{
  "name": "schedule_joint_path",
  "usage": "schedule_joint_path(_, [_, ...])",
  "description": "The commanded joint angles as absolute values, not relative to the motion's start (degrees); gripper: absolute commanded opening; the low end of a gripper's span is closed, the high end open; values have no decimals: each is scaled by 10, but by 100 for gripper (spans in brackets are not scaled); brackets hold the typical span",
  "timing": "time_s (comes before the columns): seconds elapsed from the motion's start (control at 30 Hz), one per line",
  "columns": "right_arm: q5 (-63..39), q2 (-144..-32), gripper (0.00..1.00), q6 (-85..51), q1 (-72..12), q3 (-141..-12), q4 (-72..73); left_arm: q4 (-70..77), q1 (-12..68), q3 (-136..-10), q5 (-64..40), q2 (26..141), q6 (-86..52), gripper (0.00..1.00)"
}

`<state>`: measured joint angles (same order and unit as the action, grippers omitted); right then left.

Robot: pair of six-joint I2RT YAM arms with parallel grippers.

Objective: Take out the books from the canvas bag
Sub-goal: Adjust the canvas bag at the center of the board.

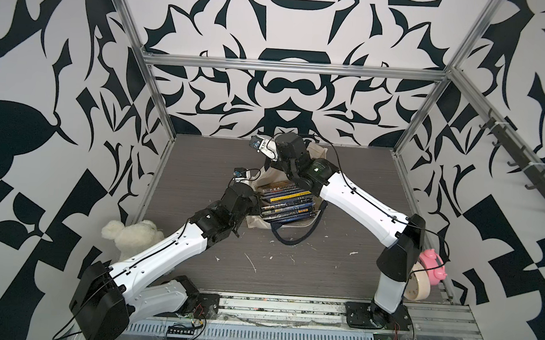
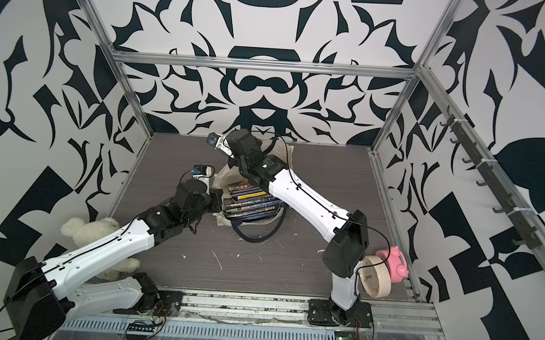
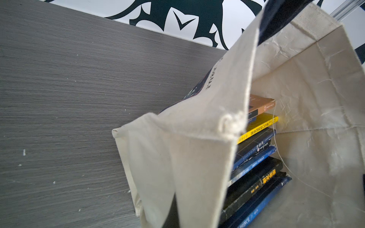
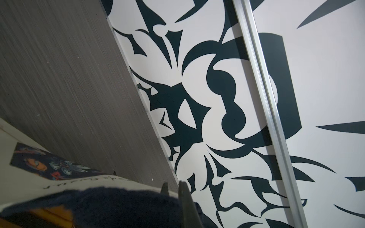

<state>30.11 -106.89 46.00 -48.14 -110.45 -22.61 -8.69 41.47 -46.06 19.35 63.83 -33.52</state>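
Fingers [image 4: 184,199] closed, apparently gripping canvas bag [image 3: 187,158].

Bright, even light is filling both top views, leaving only soft shadows on the grey table [image 1: 290,277]; the wide lens is stretching the patterned walls [image 1: 37,128] toward the corners. In the dimmer right wrist view, the navy strap [image 4: 98,207] of the canvas bag [image 4: 17,179] is blurring against the lens.

Wears white shells on left arm [image 1: 174,246] and right arm [image 1: 360,209], black housings at the joints. Carries thin black cables [image 1: 437,235] clipped along the links, dark screws dotting the white
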Motion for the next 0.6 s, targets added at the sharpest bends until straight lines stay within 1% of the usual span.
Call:
schedule_joint_path(0.0, [338,-1026,0,446,-475,-1224,-192,-104,410,-466,198,632,-322,0])
schedule_joint_path(0.17, [326,-1042,0,401,-474,-1331,-316,-103,411,-464,196,630,-321,0])
schedule_joint_path(0.23, [322,-1040,0,355,-473,-1370,-361,-103,410,-463,194,629,-320,0])
schedule_joint_path(0.3, [295,-1043,0,311,-473,-1422,-429,-101,410,-463,193,628,-319,0])
schedule_joint_path(0.47, [244,-1025,0,244,-473,-1459,-493,-104,411,-464,188,627,-310,0])
schedule_joint_path(0.57, [216,-1018,0,218,-467,-1468,-520,-109,412,-464,205,625,-307,0])
